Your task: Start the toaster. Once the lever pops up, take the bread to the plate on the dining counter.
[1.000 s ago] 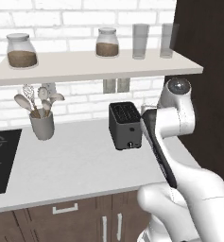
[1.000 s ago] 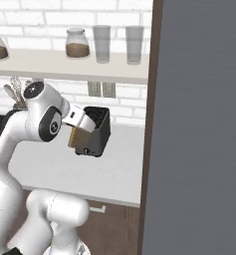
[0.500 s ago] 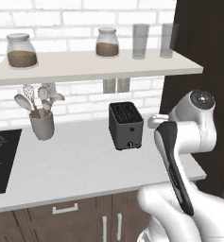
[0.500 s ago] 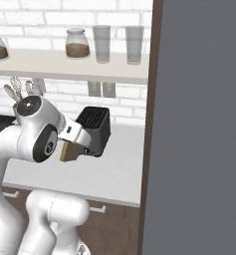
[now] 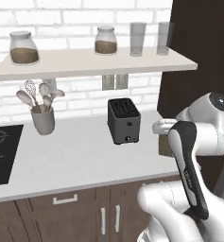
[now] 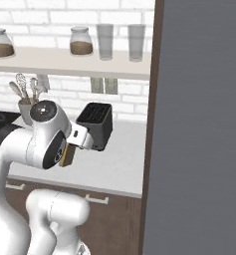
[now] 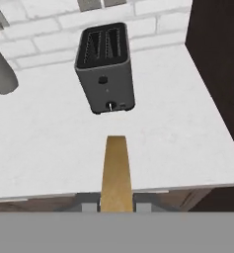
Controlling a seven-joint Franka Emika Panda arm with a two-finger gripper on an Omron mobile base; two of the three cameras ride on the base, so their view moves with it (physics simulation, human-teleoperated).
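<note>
Bread (image 7: 115, 173), thin pale tan slice with darker crust, clamped edge-on in the claw (image 7: 116, 205), held up off the pale white counter (image 7: 49, 148). Sat near the counter's front edge, well apart from the small boxy dark grey two-slot toaster (image 7: 105, 69). Toaster stood upright by the white brick wall, both slots empty, small dark lever tab (image 7: 102, 80) high on the narrow face above the tiny round knob (image 7: 109, 105). Grey utensil cup (image 5: 43, 121) off to the toaster's left, near the black hob (image 5: 1, 153). Seen too: glass jars and tumblers on the shelf (image 5: 94, 61) above.
</note>
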